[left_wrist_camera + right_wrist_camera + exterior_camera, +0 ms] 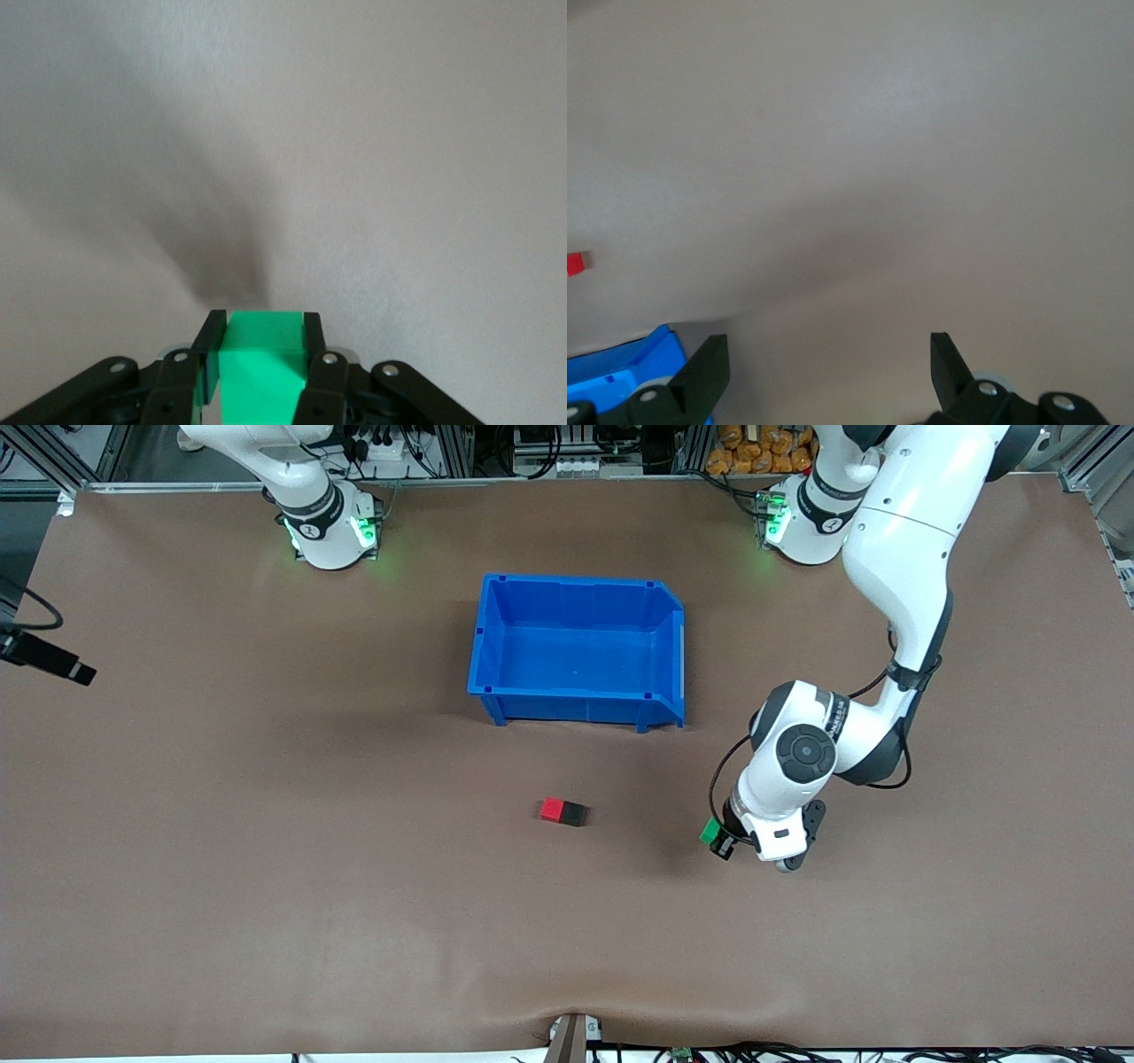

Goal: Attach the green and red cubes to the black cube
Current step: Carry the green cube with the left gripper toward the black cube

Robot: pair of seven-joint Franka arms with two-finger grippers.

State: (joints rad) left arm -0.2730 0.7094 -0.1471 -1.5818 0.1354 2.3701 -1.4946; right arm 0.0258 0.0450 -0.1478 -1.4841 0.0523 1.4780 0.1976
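The red cube [552, 808] and the black cube [574, 813] lie side by side, touching, on the brown table, nearer the front camera than the blue bin. My left gripper [719, 840] is shut on the green cube [710, 833], low over the table toward the left arm's end, apart from the pair. In the left wrist view the green cube [261, 363] fills the space between the fingers of the left gripper [261, 323]. My right gripper [828, 350] is open and empty, high over the table; it shows at the left edge of the front view. The red cube [574, 264] shows small at the right wrist view's left edge.
The blue bin [576, 707] stands empty in the middle of the table, farther from the front camera than the cubes; a corner of it shows in the right wrist view [620, 363]. The right arm's base [328, 522] is at the table's back edge.
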